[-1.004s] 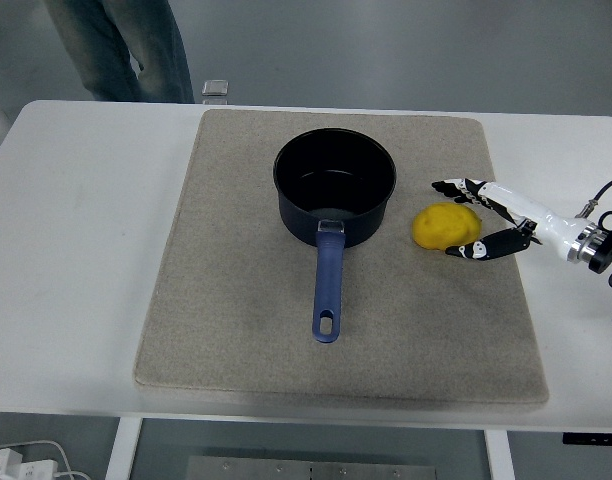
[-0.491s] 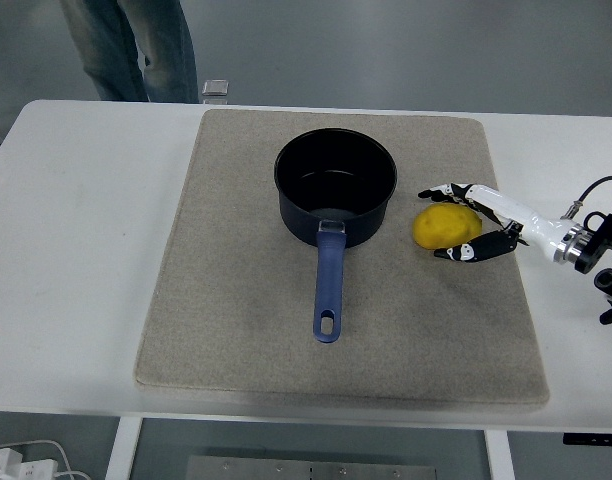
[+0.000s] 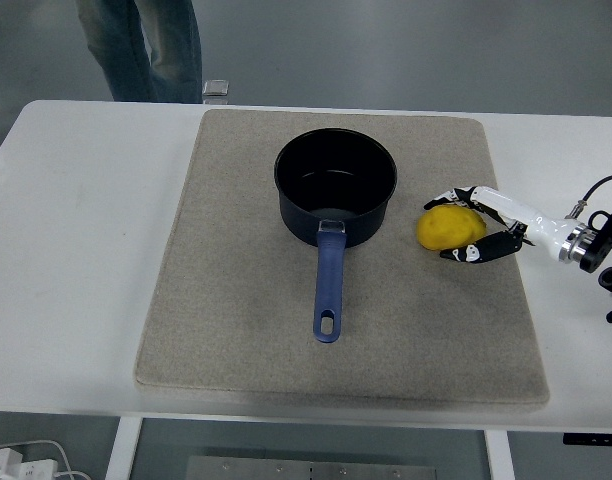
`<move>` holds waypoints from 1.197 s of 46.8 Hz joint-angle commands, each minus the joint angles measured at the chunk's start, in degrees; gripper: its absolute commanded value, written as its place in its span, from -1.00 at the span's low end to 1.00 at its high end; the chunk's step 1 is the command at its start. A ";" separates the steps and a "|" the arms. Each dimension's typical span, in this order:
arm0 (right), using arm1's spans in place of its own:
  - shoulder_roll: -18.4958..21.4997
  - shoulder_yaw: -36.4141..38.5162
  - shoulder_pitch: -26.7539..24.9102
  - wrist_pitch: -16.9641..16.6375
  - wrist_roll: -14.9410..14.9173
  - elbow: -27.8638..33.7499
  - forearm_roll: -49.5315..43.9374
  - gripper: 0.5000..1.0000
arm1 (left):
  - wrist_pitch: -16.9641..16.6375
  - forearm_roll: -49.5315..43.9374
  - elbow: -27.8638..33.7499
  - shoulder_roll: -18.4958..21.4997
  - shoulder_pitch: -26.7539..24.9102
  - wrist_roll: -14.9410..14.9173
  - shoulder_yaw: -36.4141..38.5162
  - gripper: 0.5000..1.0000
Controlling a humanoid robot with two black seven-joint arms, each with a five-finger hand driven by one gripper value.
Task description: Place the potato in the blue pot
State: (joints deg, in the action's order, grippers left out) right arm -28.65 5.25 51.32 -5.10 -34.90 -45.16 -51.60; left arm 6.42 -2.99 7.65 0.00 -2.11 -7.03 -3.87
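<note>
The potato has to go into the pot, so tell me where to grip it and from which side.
Grip the potato across its middle, coming from the right. It lies on the mat with its long axis roughly left to right, the right hand at its right side and the blue pot close on its left. The right hand already brackets it, fingers behind, thumb in front.

I see only a person's legs [image 3: 146,50] at the frame's upper left, cut off by the top edge. My right arm [image 3: 601,245] runs off the right edge. The potato's [image 3: 448,226] far side is right beside the right hand's fingers [image 3: 476,252], so I can't judge contact.
</note>
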 commanded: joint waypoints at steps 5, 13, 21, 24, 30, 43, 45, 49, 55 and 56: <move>0.00 0.02 0.10 0.00 0.01 -0.02 0.01 -1.00 | 0.00 0.00 0.00 0.00 0.00 0.00 0.00 1.00; -0.09 0.11 0.01 0.00 0.01 0.07 0.10 -1.00 | 0.00 0.00 0.00 0.00 0.00 0.00 0.00 1.00; -0.27 0.29 0.10 0.00 0.01 0.07 0.19 -1.00 | 0.00 0.00 0.00 0.00 0.00 0.00 0.00 1.00; -0.27 0.29 0.10 0.00 0.01 0.33 0.19 -1.00 | 0.00 0.00 0.00 0.00 0.00 0.00 0.00 1.00; -0.53 0.46 0.01 -0.09 0.01 0.95 0.28 -1.00 | 0.00 0.00 0.00 0.00 0.00 0.00 0.00 1.00; -3.87 0.81 3.61 -4.48 -0.10 2.88 4.49 -1.00 | 0.00 0.00 0.00 0.00 0.00 0.00 0.00 1.00; -4.75 0.90 4.49 -5.45 -0.10 2.88 5.90 -1.00 | 0.00 0.00 0.00 0.00 0.00 0.00 0.00 1.00; -5.89 0.90 6.33 -6.51 -0.10 2.88 7.22 -1.00 | 0.00 0.00 0.00 0.00 0.00 0.00 0.00 1.00; -6.15 0.81 9.50 -6.94 -0.10 2.88 7.31 -1.00 | 0.00 0.00 0.00 0.00 0.00 0.00 0.00 1.00; -6.33 0.81 10.11 -7.21 -0.10 2.88 7.31 -1.00 | 0.00 0.00 0.00 0.00 0.00 0.00 0.00 1.00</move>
State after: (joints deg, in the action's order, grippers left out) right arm -34.61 6.09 59.73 -11.86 -35.00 -42.28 -44.30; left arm 6.42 -2.99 7.65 0.00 -2.11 -7.03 -3.87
